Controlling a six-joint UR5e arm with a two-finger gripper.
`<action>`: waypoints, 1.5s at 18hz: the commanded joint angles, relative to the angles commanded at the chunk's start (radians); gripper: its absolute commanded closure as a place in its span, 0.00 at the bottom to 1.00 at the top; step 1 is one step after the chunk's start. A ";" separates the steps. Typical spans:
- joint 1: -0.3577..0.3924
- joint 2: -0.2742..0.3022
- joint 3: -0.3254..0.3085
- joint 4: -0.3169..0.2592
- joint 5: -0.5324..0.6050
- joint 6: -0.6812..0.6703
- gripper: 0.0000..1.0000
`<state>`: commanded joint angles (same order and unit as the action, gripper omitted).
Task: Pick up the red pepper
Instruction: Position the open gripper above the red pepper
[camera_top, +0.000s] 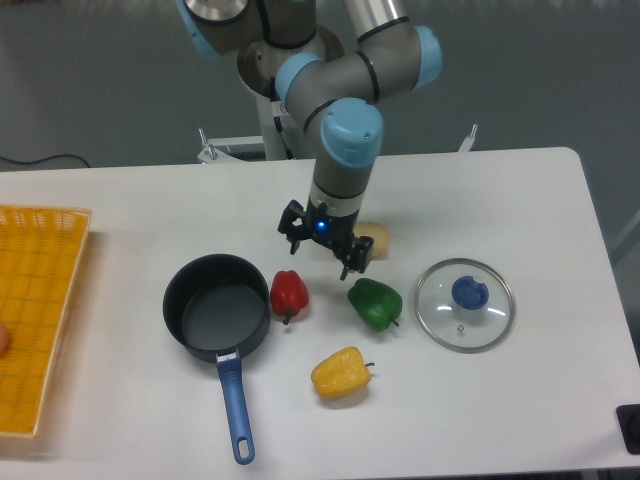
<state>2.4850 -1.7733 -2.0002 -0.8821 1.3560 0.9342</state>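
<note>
Camera view: you have the white worktop (120, 210) filling most of the scene, with the arm reaching down from the far side to its middle. At the left edge you see a yellow basket (40, 310). Right of it sits a dark saucepan (216, 307), its blue handle pointing toward the near edge. Over on the right lies a glass lid (465, 304) with a blue knob. Your gripper (325, 245) hangs above the worktop, just far and right of the red pepper (289, 293), with its fingers apart and nothing between them. The red pepper rests on the worktop just beside the saucepan's right rim. To its right you see the green pepper (375, 303), and nearer to you the yellow pepper (341, 372). A pale beige lump (376, 239) sits partly hidden behind the gripper.
</note>
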 joint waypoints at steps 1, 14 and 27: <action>-0.002 0.000 -0.003 0.000 -0.002 0.002 0.00; -0.017 -0.055 -0.006 0.043 0.003 0.000 0.00; -0.038 -0.092 0.006 0.045 0.026 -0.018 0.00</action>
<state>2.4467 -1.8653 -1.9942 -0.8376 1.3821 0.9158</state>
